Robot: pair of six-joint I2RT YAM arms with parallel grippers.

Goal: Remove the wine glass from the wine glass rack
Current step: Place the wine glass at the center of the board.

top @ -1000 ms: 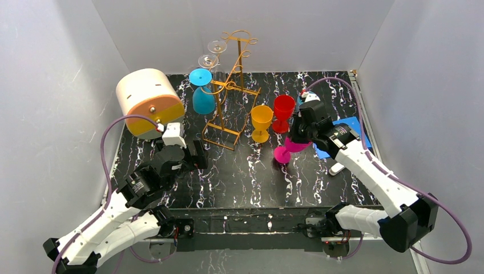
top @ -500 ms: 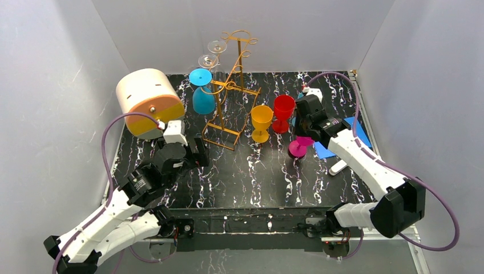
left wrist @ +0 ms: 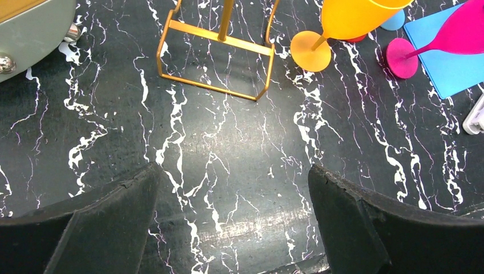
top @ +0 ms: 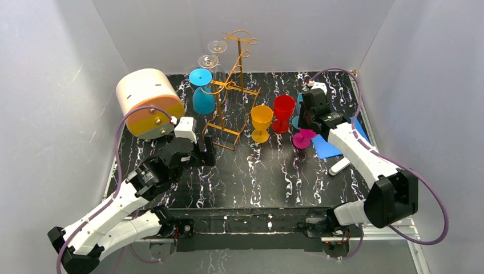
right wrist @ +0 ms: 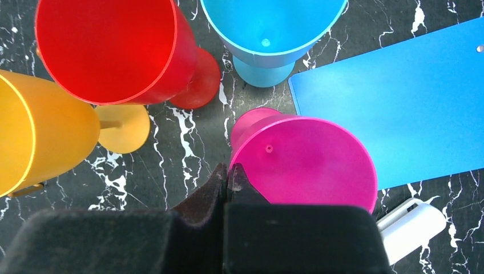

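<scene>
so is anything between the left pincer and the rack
Nothing visible: only bare table lies between the open left pincer and the rack's base. The round box sits off to the left.

A cream-and-orange cylindrical box lies left, a blue sheet right.

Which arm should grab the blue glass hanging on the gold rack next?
Left. The left pincer is open and empty, close to the wine glass rack where the blue glass hangs. The right pincer is shut on the pink glass, farther away.
</scene>
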